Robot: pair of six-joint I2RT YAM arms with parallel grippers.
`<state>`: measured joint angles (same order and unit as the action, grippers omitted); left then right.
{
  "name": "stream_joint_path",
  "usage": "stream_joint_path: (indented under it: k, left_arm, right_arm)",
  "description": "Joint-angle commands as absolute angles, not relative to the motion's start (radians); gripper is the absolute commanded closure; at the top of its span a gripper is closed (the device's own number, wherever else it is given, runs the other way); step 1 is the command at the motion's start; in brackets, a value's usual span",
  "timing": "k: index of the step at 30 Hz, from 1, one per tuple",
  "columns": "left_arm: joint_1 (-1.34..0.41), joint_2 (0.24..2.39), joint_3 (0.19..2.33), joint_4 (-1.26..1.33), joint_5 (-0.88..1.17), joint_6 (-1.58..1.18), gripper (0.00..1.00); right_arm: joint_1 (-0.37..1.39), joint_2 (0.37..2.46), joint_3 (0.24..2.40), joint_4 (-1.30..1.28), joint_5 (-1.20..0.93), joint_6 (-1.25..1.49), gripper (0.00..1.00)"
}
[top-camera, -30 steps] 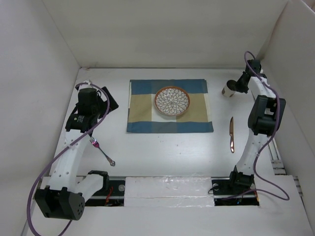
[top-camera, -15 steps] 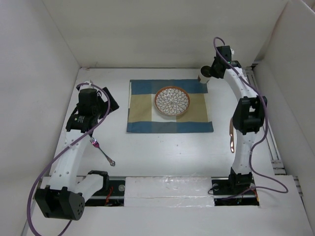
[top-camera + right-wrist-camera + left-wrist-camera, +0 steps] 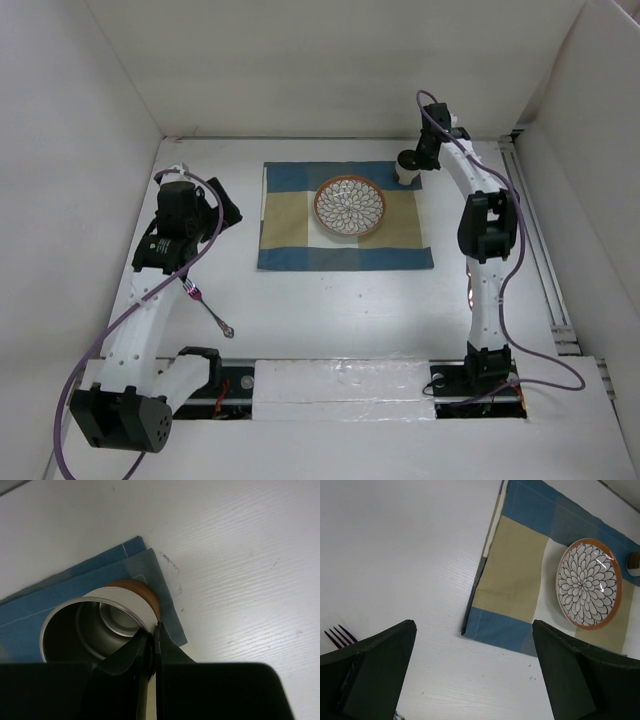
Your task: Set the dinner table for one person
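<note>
The white dinner table [image 3: 330,300] bears a blue-and-tan checked mat [image 3: 290,215] with a flower-patterned plate [image 3: 350,205] on it. My right gripper [image 3: 415,165] is shut on the rim of a white cup with a brown base [image 3: 406,167], at the mat's far right corner. In the right wrist view the gripper [image 3: 154,630] pinches the cup [image 3: 95,625] wall, over the mat's corner [image 3: 150,580]. My left gripper [image 3: 215,212] is open and empty, left of the mat. In its wrist view the gripper [image 3: 474,625] looks onto the mat [image 3: 517,570] and plate [image 3: 589,584].
A fork [image 3: 205,305] lies on the table at the near left; its tines show in the left wrist view [image 3: 339,635]. A copper knife [image 3: 470,290] lies right of the mat, partly hidden by the right arm. White panels wall three sides.
My right arm has swung left, carrying the cup from the table's right side to the mat's far right corner. The left arm has barely moved.
</note>
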<state>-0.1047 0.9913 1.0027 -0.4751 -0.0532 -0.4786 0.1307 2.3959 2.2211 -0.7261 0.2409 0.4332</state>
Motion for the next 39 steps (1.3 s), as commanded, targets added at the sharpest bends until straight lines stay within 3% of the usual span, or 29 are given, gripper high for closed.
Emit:
stream_joint_path:
  k: [1, 5, 9, 12, 13, 14, 16, 20, 24, 28, 36, 39]
  left_arm:
    - [-0.106, 0.968, 0.996, -0.446, -0.044, -0.463, 0.00]
    - [-0.106, 0.968, 0.996, -0.446, -0.044, -0.463, 0.00]
    - [-0.106, 0.968, 0.996, -0.446, -0.044, -0.463, 0.00]
    - [-0.106, 0.968, 0.996, -0.446, -0.044, -0.463, 0.00]
    - [-0.106, 0.968, 0.996, -0.446, -0.044, -0.463, 0.00]
    - [-0.106, 0.968, 0.996, -0.446, -0.044, -0.463, 0.00]
    - [-0.106, 0.968, 0.996, -0.446, -0.054, -0.463, 0.00]
    - [-0.106, 0.968, 0.996, -0.446, -0.063, -0.463, 0.00]
    - [-0.106, 0.968, 0.996, -0.468, -0.113, -0.474, 0.00]
    - [-0.106, 0.968, 1.005, -0.498, -0.216, -0.541, 0.00]
    - [-0.106, 0.967, 1.026, -0.541, -0.292, -0.578, 0.00]
    - [-0.106, 0.957, 1.017, -0.522, -0.239, -0.568, 0.00]
  right_arm:
    - [0.135, 2.361, 2.255, -0.721, 0.209, 0.426, 0.97]
    - [0.135, 2.327, 2.217, -0.686, 0.170, 0.426, 0.91]
    - [0.126, 2.306, 2.207, -0.673, 0.153, 0.426, 0.91]
    - [0.126, 2.295, 2.220, -0.683, 0.153, 0.417, 0.79]
    - [0.126, 2.295, 2.220, -0.683, 0.153, 0.417, 0.57]
    - [0.117, 2.295, 2.220, -0.683, 0.153, 0.417, 0.47]
    - [0.117, 2.283, 2.208, -0.683, 0.153, 0.417, 0.35]
    - [0.117, 2.209, 2.146, -0.658, 0.194, 0.408, 0.00]
    - [0.117, 2.119, 2.137, -0.696, 0.282, 0.396, 0.00]
    - [0.117, 1.967, 1.996, -0.709, 0.362, 0.370, 0.00]
    - [-0.040, 1.530, 1.218, -0.465, 0.137, 0.409, 0.00]
    - [-0.141, 1.461, 1.079, -0.397, -0.017, 0.466, 0.00]
